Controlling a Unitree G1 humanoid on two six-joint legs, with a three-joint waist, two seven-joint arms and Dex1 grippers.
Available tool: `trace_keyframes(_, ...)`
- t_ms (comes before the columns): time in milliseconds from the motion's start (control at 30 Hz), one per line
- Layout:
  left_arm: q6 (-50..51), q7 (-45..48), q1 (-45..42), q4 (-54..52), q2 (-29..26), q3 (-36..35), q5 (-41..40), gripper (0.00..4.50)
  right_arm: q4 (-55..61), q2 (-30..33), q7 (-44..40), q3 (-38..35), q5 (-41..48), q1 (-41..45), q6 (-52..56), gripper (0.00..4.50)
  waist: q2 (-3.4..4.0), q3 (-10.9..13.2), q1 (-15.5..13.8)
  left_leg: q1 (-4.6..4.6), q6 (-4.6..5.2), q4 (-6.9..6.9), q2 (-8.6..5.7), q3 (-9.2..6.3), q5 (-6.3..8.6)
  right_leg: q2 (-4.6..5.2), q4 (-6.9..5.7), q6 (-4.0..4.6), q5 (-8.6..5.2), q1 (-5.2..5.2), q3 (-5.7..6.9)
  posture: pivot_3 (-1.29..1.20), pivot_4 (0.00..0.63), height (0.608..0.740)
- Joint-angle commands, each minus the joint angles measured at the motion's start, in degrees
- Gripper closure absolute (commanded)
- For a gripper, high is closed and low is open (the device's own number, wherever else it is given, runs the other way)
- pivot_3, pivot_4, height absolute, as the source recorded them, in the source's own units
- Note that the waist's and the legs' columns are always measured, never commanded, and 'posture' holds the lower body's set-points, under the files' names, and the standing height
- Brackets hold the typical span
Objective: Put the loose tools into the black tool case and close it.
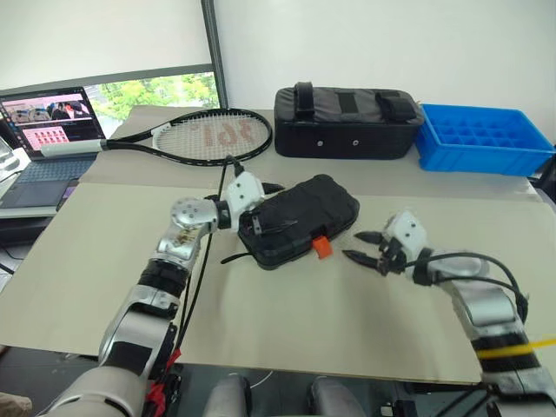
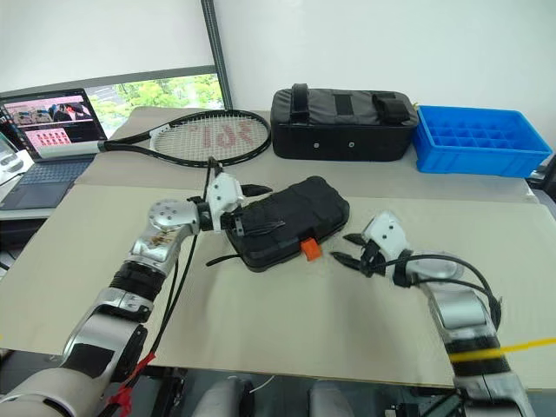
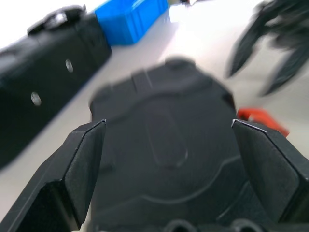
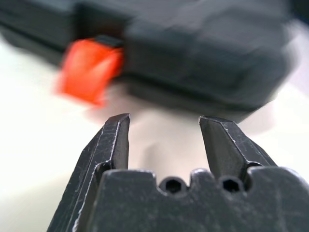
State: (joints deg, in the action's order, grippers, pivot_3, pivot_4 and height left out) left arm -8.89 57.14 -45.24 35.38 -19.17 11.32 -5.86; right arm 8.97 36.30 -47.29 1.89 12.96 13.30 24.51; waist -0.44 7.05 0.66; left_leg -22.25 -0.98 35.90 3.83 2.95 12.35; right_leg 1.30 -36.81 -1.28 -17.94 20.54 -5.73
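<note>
The black tool case (image 1: 308, 217) lies in the middle of the table with its lid down. Its orange latch (image 1: 322, 247) sticks out from the front edge. My left gripper (image 1: 276, 207) is open and straddles the case's left end, one finger on each side of the lid (image 3: 164, 145). Just right of the latch, my right gripper (image 1: 354, 245) is open, pointing at the case's front edge (image 4: 203, 53) with nothing between its fingers. The latch (image 4: 89, 70) is a little to one side of those fingers. The loose tools are out of view.
A tennis racket (image 1: 208, 135) lies behind the case on the left. A black fabric bag (image 1: 347, 122) and a blue tray (image 1: 482, 139) stand along the back edge. A laptop (image 1: 48, 139) sits open at the far left.
</note>
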Motion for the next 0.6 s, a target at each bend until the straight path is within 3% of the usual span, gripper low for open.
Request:
trace_keyframes(33,-0.1,-2.3,-2.0,1.8,1.3,1.2,3.3,0.05,9.8,-1.9,5.5,0.4,1.2,-1.7,8.8,1.82,-0.02,0.0,0.1,0.0,0.0,-0.01,0.0,-0.01,0.0,0.0,0.01,0.0,0.0,-0.01,0.0,0.0,0.15,0.708)
trace_keyframes(233,-0.5,-3.0,-2.1,4.6,2.4,3.6,7.2,0.05,14.9,-7.1,13.2,2.7,-0.1,-2.8,16.8,1.82,0.02,0.0,0.2,0.18,-0.02,0.03,-0.04,-0.05,-0.02,-0.02,-0.13,-0.34,-0.2,-0.12,-0.01,0.0,0.15,0.708)
trace_keyframes(567,-1.2,-3.4,-2.9,6.0,3.3,3.5,8.2,0.05,12.0,-12.6,20.8,6.4,-3.9,0.8,17.3,1.82,0.01,-0.1,0.5,0.17,-0.02,0.01,-0.05,-0.12,-0.02,-0.04,-0.12,-0.36,-0.21,-0.11,0.0,0.0,0.15,0.708)
trace_keyframes(600,-1.1,-3.4,-2.9,6.0,3.3,3.4,8.2,0.02,11.7,-13.0,21.2,6.4,-3.9,1.2,17.5,2.07,0.02,-0.1,0.4,0.16,-0.02,0.01,-0.06,-0.12,-0.02,-0.04,-0.13,-0.36,-0.21,-0.09,0.0,0.0,0.15,0.708)
